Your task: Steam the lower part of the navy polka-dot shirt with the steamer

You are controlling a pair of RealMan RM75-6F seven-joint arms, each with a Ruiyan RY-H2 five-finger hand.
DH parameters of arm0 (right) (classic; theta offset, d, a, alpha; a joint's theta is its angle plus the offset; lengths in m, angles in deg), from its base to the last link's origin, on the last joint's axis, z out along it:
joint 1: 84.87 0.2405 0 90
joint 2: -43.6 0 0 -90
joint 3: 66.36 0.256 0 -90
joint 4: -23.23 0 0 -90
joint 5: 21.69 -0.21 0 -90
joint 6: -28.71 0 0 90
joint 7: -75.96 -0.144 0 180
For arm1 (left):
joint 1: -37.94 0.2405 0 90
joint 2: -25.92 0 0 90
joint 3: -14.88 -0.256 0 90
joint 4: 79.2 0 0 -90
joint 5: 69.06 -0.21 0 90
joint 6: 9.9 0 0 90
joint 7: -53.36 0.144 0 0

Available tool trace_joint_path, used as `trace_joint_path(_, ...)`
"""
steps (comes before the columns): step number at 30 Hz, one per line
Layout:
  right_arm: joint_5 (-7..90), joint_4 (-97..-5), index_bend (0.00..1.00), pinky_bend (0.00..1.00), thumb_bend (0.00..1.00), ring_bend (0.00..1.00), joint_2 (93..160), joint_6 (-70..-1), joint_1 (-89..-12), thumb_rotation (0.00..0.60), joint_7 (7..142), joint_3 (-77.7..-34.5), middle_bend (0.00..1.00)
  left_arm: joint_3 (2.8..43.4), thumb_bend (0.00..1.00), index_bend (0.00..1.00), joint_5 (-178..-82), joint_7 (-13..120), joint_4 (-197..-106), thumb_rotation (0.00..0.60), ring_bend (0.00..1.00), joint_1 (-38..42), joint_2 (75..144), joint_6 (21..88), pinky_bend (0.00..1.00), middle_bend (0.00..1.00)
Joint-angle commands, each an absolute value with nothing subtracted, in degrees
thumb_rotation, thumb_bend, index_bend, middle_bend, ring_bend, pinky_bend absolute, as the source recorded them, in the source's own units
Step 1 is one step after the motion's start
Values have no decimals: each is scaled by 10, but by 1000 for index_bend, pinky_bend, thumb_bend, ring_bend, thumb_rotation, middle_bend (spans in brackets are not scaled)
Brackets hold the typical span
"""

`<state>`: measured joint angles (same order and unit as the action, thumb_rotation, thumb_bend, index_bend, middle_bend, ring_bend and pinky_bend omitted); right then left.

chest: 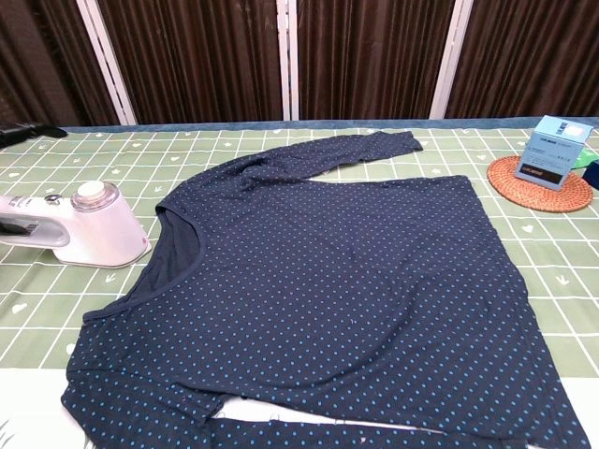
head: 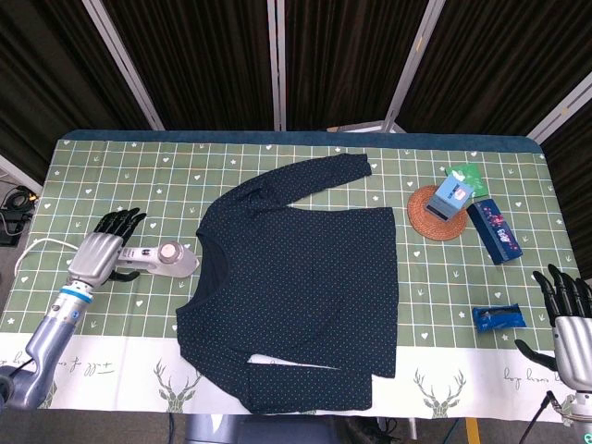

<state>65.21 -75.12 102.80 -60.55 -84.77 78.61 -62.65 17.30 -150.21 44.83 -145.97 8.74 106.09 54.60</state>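
Note:
The navy polka-dot shirt lies flat in the middle of the table, collar to the left and hem to the right. A white steamer rests on the tablecloth just left of the collar. My left hand hovers at the steamer's handle end with its fingers spread and nothing in them. At the lower right, over the table's front corner, my right hand is open and empty, well away from the shirt.
A white cord runs from the steamer toward the left table edge. A round woven coaster carrying a small blue box sits at the back right, with a dark blue box and a blue packet nearby.

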Motion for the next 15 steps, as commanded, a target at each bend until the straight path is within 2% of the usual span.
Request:
trace_joint_path(1,662,-754,0,0,0,0,1024,-612,-851,600,778,-630,0,161,0,0,-1518,462,-1535,600,0,134,1004,613,14,0)
trace_joint_path(4,671,-756,0,0,0,0,1020,-619,-854,600,770,-633,0,155,0,0,-1522,484,-1587,600,0,165,973,659,8,0)
trace_joint_path(9,686,-758,0,0,0,0,1014,-629,-858,600,755,-638,0,147,0,0,-1542,598,-1647,600,0,236,955,787,4,0)
trace_joint_path(15,698,-759,0,0,0,0,1010,-638,-863,600,750,-642,0,114,0,0,-1565,646,-1739,600,0,292,916,840,0,0)
